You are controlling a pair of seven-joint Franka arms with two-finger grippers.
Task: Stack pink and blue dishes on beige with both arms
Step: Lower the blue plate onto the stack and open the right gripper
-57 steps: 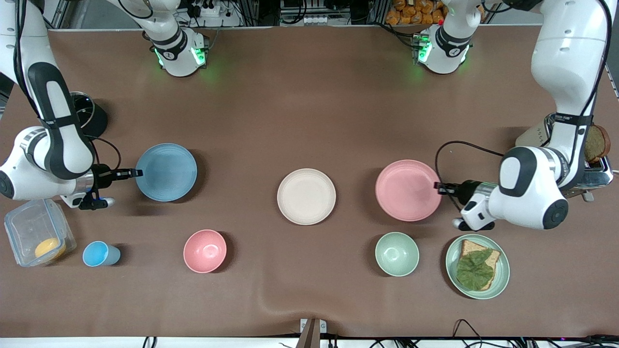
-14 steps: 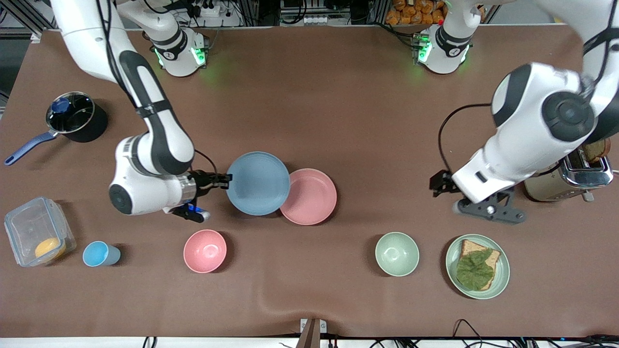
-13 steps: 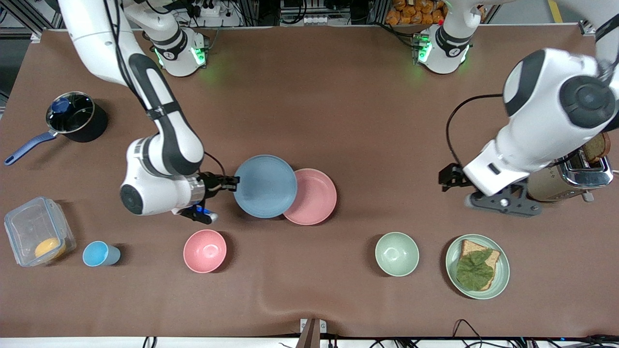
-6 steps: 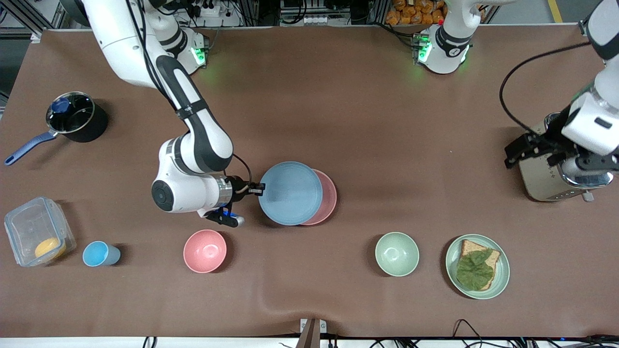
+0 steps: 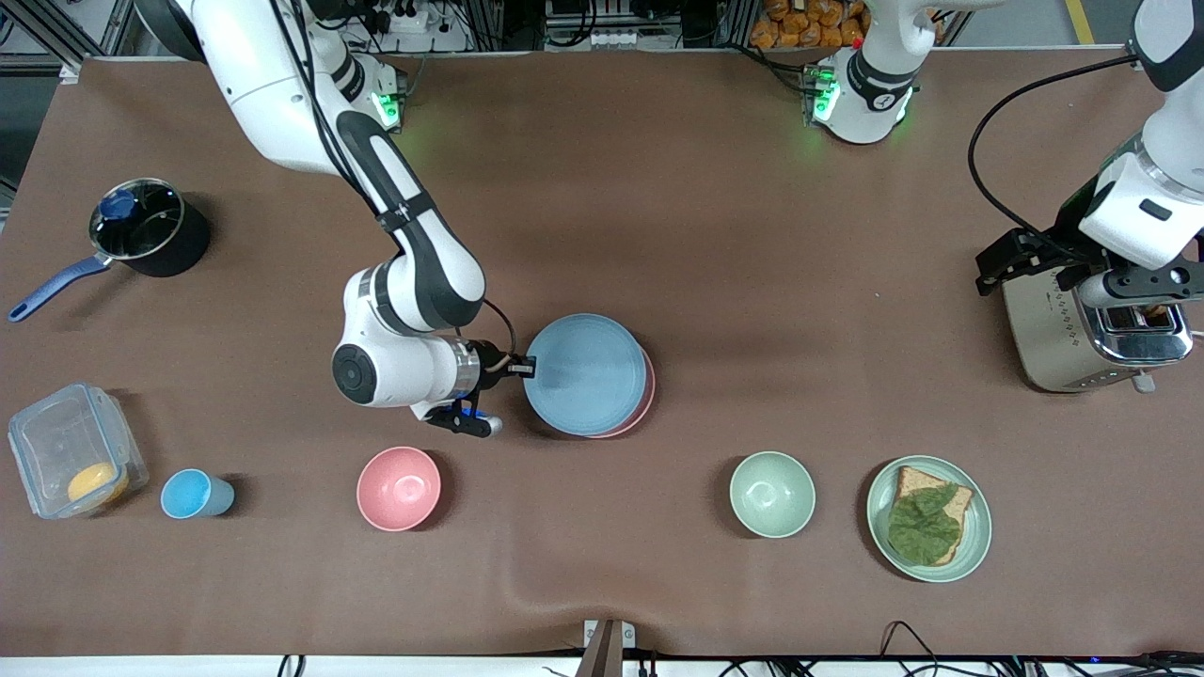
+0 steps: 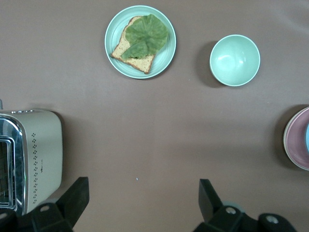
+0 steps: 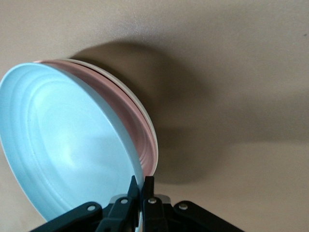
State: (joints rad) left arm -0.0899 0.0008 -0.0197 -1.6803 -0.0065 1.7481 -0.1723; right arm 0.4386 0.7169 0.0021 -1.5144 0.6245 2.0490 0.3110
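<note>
My right gripper [image 5: 520, 369] is shut on the rim of the light blue plate [image 5: 583, 374], which hangs tilted over the stack at mid-table. Under it only a sliver of the pink plate [image 5: 647, 397] shows in the front view. The right wrist view shows the blue plate [image 7: 63, 145] pinched at my right gripper [image 7: 141, 186], with the pink plate [image 7: 140, 135] below it resting on the beige plate, of which only the cream rim [image 7: 140, 107] shows. My left gripper [image 5: 1011, 263] hangs open and holds nothing beside the toaster; its fingers [image 6: 77, 193] stand wide apart over bare table.
A pink bowl [image 5: 399, 488], blue cup [image 5: 193, 494] and lidded container [image 5: 71, 461] lie nearer the front camera at the right arm's end. A green bowl [image 5: 772, 494], a green plate with bread [image 5: 928, 518] and a toaster [image 5: 1082, 324] sit at the left arm's end. A pot [image 5: 146, 226] stands farther back.
The right arm has carried the blue plate sideways until it covers nearly all of the pink plate. The left arm has drawn back to the toaster with its gripper open.
</note>
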